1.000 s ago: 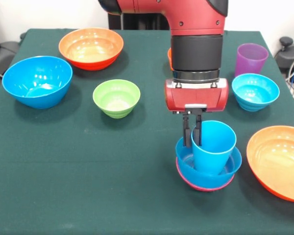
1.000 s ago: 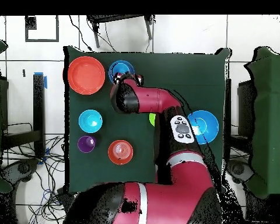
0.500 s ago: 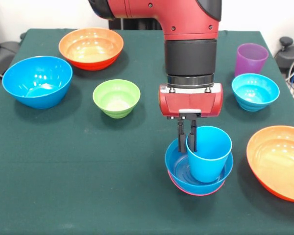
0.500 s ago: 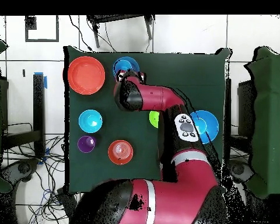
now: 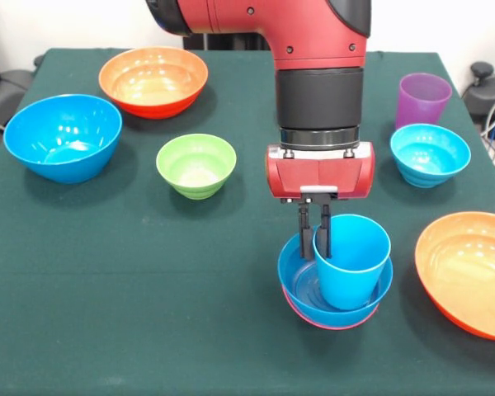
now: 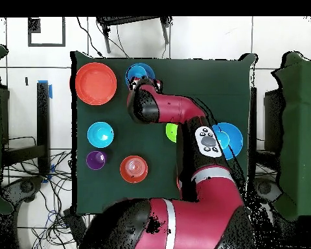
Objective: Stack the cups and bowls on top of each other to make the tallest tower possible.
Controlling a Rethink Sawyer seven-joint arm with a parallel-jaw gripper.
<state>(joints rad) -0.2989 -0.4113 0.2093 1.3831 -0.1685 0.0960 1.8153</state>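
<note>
The tower stands near the table's front: a blue bowl nested in a pink bowl, with the light blue cup upright inside. My gripper comes down tilted and is shut on the cup's left rim, one finger inside and one outside. The purple cup stands far right. The loose bowls are a green one, a large blue one, a cyan one and three orange ones. In the overhead view the arm hides most of the tower.
A small orange bowl shows in the overhead view; in the front view my arm hides it. The cyan bowl and the purple cup stand close together. The large orange bowl lies beside the tower.
My gripper moved left in the front view with the cup, and the blue and pink bowls slid left with it. The cup stayed upright. Little changed over the last half second.
</note>
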